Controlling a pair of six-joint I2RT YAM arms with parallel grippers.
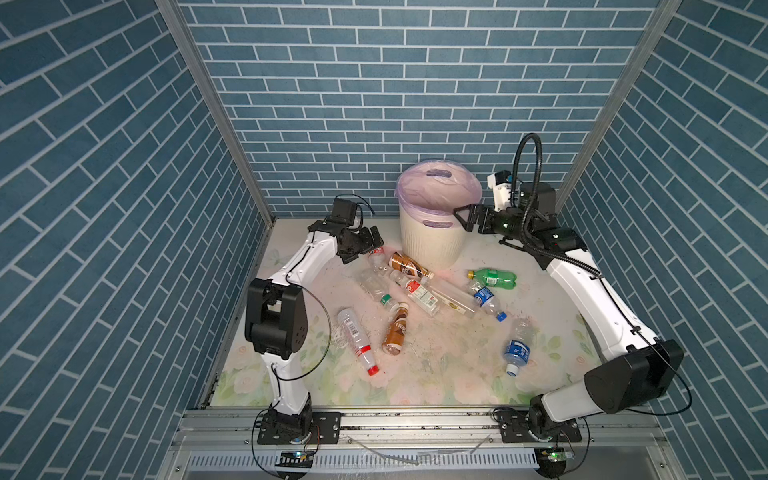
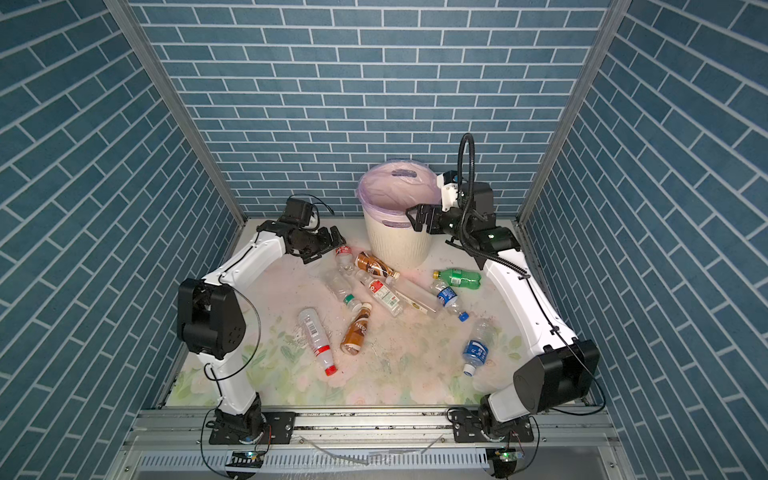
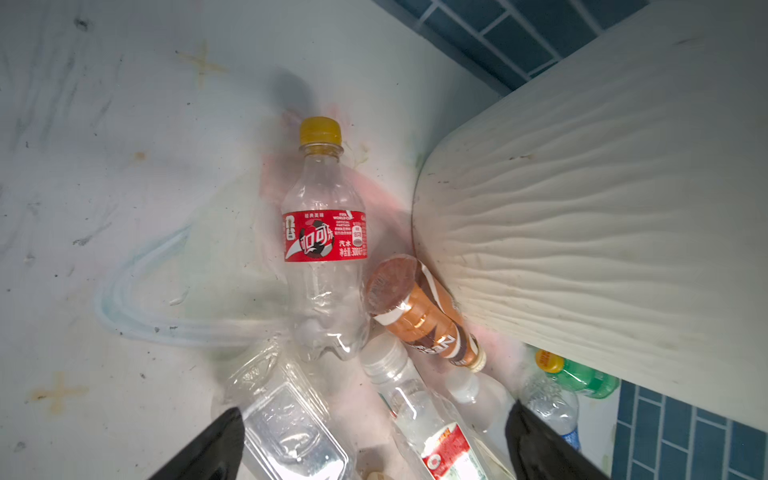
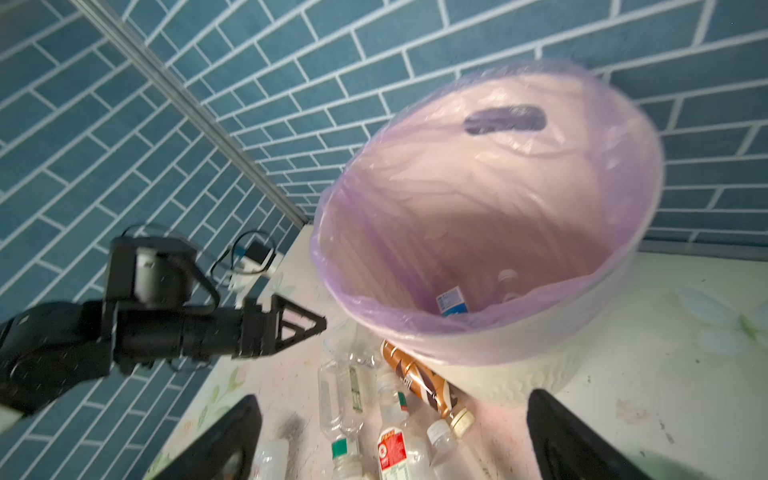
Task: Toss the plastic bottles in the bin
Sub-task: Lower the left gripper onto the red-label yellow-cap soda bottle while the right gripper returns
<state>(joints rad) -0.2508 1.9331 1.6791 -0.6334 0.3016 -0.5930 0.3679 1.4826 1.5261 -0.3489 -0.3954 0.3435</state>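
- Left pincer (image 1: 368, 245) hangs low over the far-left end of the bottle heap, jaws spread wide and empty. In its wrist view the fingers (image 3: 208, 449) frame clear bottles lying on the table (image 1: 436, 374).
- Right pincer (image 1: 467, 216) hovers at the right side of the bin's rim, jaws spread wide too, holding nothing.
- Bin (image 1: 432, 245) stands upright at the back of the table, with a lilac liner folded over its rim.
- Binned bottle (image 4: 451, 301), blue-labelled, lies at the bottom. There may be a second clear one beside it, but the view is blurred.
- Cola bottle (image 3: 324, 237), with yellow cap and red label, lies flat just ahead of the left pincer, near the bin's base.
- Brown bottle (image 1: 409, 266) lies right up against the bin's foot.
- Green bottle (image 1: 494, 277) lies to the right of the bin, with a blue-label bottle (image 1: 484, 297) just beside it.
- Second brown bottle (image 1: 395, 330) and red-cap bottle (image 1: 357, 340) lie nearer the front, apart from each other.
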